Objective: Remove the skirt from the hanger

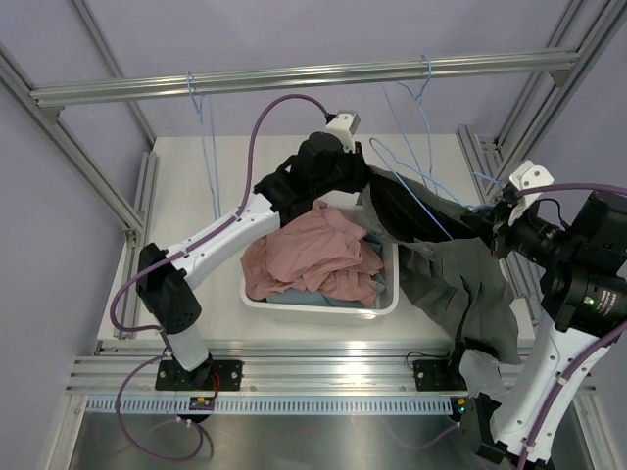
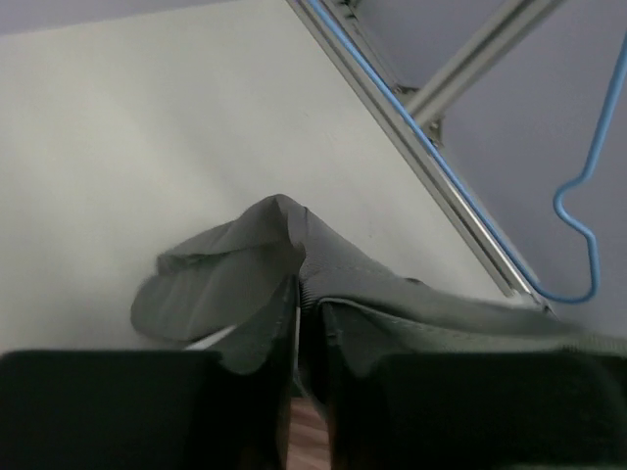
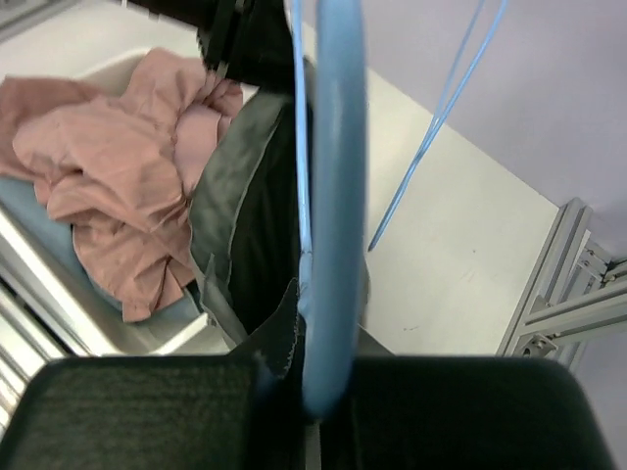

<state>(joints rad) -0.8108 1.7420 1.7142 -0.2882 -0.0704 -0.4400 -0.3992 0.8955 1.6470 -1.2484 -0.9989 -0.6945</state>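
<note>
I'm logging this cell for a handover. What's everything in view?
Skirt: 1, dark grey, stretched between the arms
Hanger: 1, blue, in right jaws
Spare hangers: 2, blue, on rail
Rail: 1, silver, across the back
Bin: 1, white, table centre
Pink clothes: pile, pink, in bin
Blue cloth: 1, pale blue, under pink clothes
Table: 1, white
Left arm: 1, white and black, jaws pinching skirt
Right arm: 1, white and black, jaws shut on hanger

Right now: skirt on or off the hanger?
On, at least partly. Right wrist view shows the skirt bunched against the hanger at its lower end; top view shows it draped along the wire.
</note>
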